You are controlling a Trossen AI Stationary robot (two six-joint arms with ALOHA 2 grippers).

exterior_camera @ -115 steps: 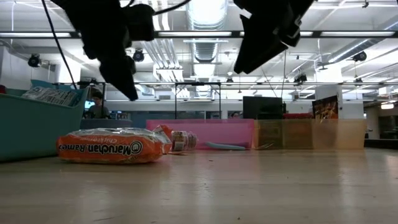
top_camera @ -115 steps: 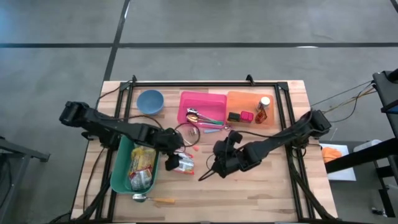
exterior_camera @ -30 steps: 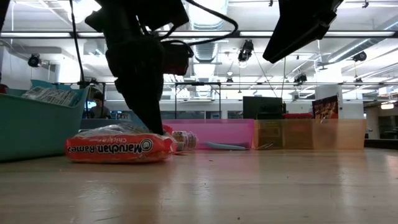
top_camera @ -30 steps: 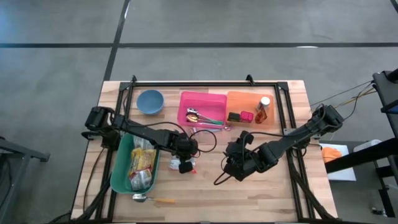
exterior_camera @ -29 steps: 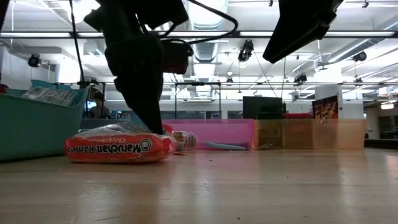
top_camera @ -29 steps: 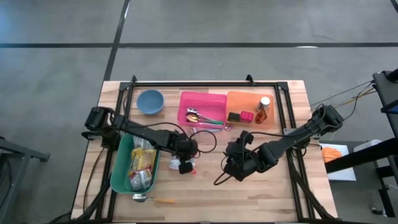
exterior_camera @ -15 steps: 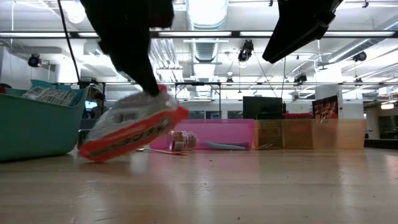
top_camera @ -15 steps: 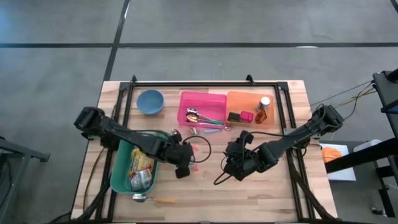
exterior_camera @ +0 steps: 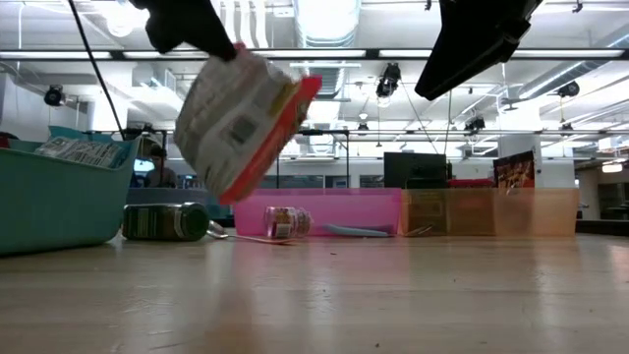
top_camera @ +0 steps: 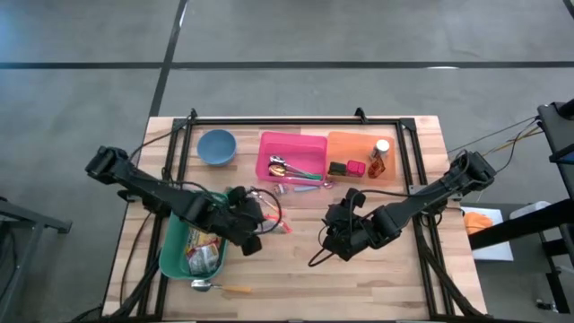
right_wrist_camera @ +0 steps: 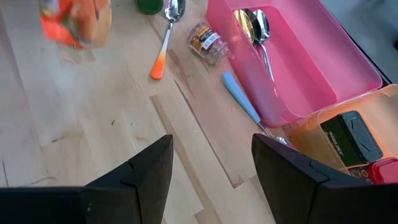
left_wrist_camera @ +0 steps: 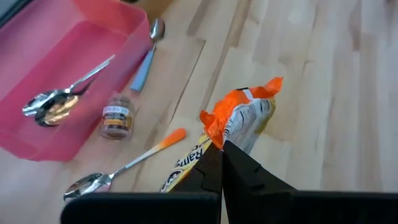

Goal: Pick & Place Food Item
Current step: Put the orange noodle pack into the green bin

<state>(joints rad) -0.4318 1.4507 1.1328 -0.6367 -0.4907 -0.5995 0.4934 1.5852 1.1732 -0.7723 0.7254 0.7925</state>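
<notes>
An orange-and-white ramen packet (exterior_camera: 246, 116) hangs in the air, tilted, well above the table, with my left gripper (left_wrist_camera: 222, 163) shut on it. In the high view my left gripper (top_camera: 246, 222) is just right of the green bin (top_camera: 172, 256), which holds other packets; there the arm mostly covers the packet. The right wrist view catches the packet (right_wrist_camera: 76, 18) at its edge. My right gripper (right_wrist_camera: 211, 180) hovers open over bare wood at centre-right (top_camera: 330, 242), nothing between its fingers. My left gripper pinches the packet's crimped orange end (left_wrist_camera: 229, 127) between its two shut fingers. The fingers slant downward onto it. The packet hangs tilted below the fingers (exterior_camera: 211, 34), lifted clear of the table.
A dark green jar (exterior_camera: 167, 221) lies on its side by the bin. A small spice jar (left_wrist_camera: 116, 116), an orange-handled spoon (left_wrist_camera: 127, 169) and a blue-handled utensil (right_wrist_camera: 239, 99) lie before the pink tray (top_camera: 291, 154). The orange tray (top_camera: 359, 152) and blue bowl (top_camera: 216, 146) stand farther back.
My left gripper has risen and gone toward the table's left edge, nearing the green bin, now shut on the ramen packet. The packet, flat on the table a second ago, has tipped up and been lifted clear; the green jar behind it now shows.
</notes>
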